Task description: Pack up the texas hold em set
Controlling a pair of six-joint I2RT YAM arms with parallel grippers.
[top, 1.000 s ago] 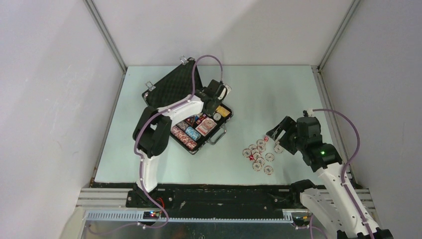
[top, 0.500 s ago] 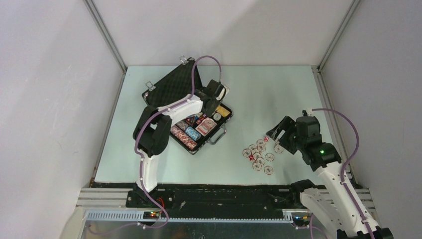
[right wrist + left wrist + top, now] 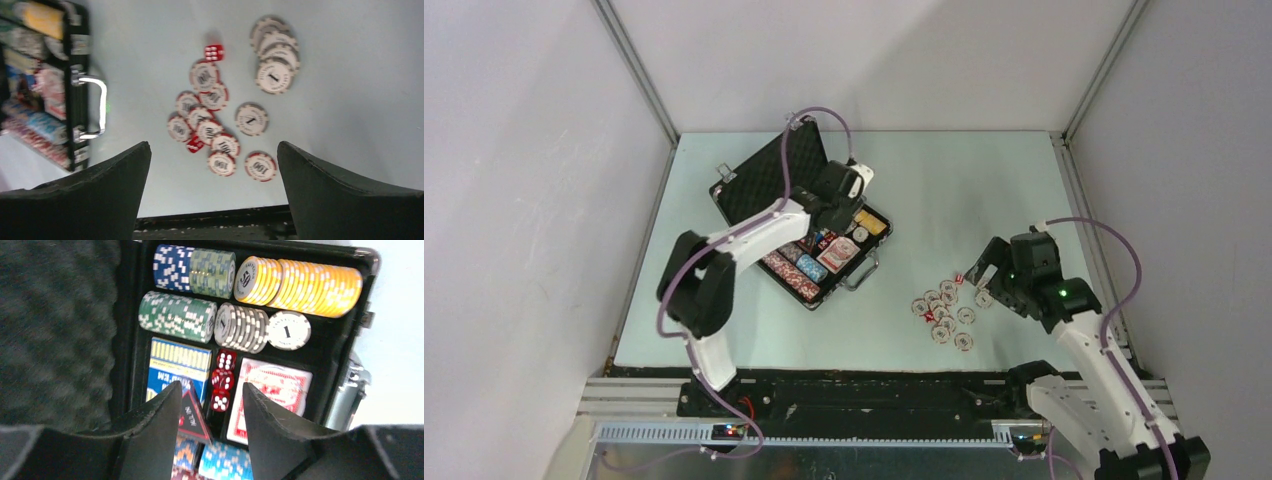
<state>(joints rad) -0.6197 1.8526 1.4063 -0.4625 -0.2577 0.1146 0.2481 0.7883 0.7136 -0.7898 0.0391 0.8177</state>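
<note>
The black case [image 3: 881, 215] lies open at the table's left, its foam lid [image 3: 769, 180] tilted back. Inside it are rows of chips [image 3: 175, 315], a blue card box [image 3: 177, 362], a red deck [image 3: 272, 395], red dice [image 3: 223, 377] and a black triangular marker [image 3: 192, 415]. My left gripper [image 3: 852, 200] [image 3: 211, 385] hovers open over the case with nothing between its fingers. Loose red-and-white chips [image 3: 944, 310] [image 3: 210, 115] and two red dice [image 3: 214, 52] [image 3: 195, 145] lie on the table at the right. My right gripper [image 3: 984, 272] [image 3: 212, 145] hangs wide open above them, empty.
The case's silver handle [image 3: 97, 107] faces the loose chips. A small stack of grey-edged chips [image 3: 275, 50] sits at the far side of the pile. The table's front edge [image 3: 210, 212] runs just below the right gripper. Walls close in the table on three sides.
My left gripper has gone from shut to open and the left arm has swung a little to the left over the case. The right gripper has opened wider and shifted slightly.
</note>
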